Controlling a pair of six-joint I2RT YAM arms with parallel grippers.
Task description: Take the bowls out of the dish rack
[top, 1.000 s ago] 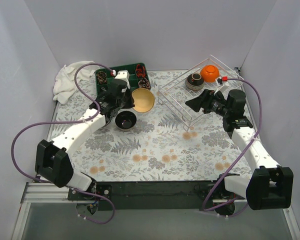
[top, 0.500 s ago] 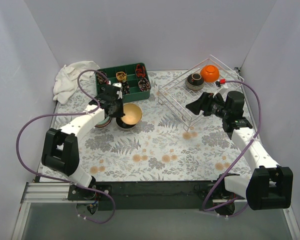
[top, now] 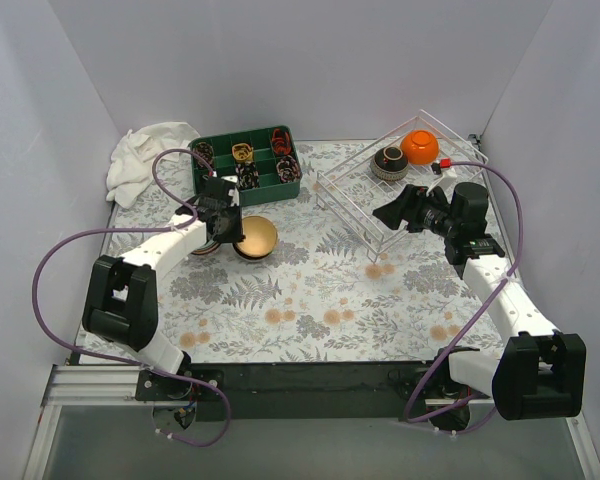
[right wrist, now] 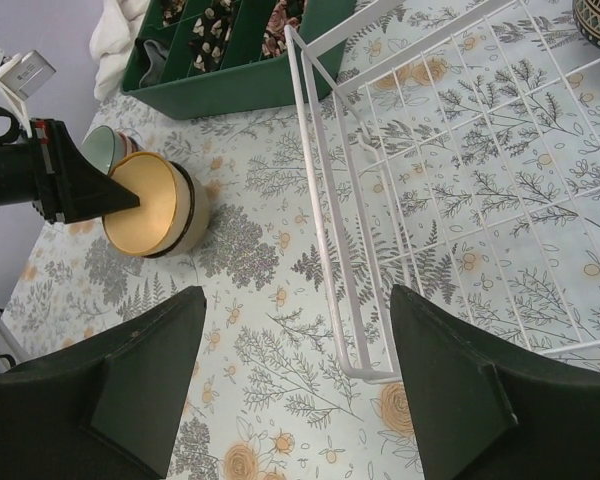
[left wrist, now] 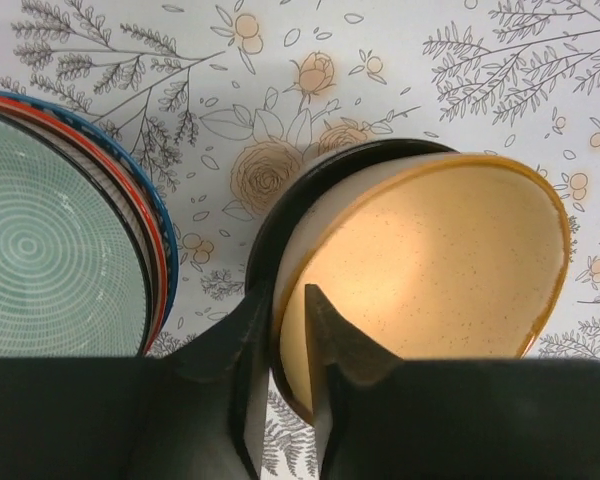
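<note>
A yellow bowl (top: 255, 237) sits tilted inside a black bowl (left wrist: 280, 205) on the table, left of centre. My left gripper (top: 232, 232) is shut on its near rim, one finger inside the yellow bowl (left wrist: 430, 260) and one outside. The wire dish rack (top: 365, 205) stands at the back right, holding an orange bowl (top: 419, 147) and a dark ribbed bowl (top: 389, 161) at its far end. My right gripper (top: 385, 213) hangs open above the rack's near-left corner (right wrist: 315, 170), with nothing between its fingers.
A stack of bowls with a green-lined one on top (left wrist: 50, 250) stands right beside the black bowl. A green divided tray (top: 245, 160) of small items lies behind them, and a white cloth (top: 140, 160) is in the back-left corner.
My left arm brought the yellow bowl back from its raised, tilted position and lowered it, still tilted, into the black bowl. The right arm has stayed still.
</note>
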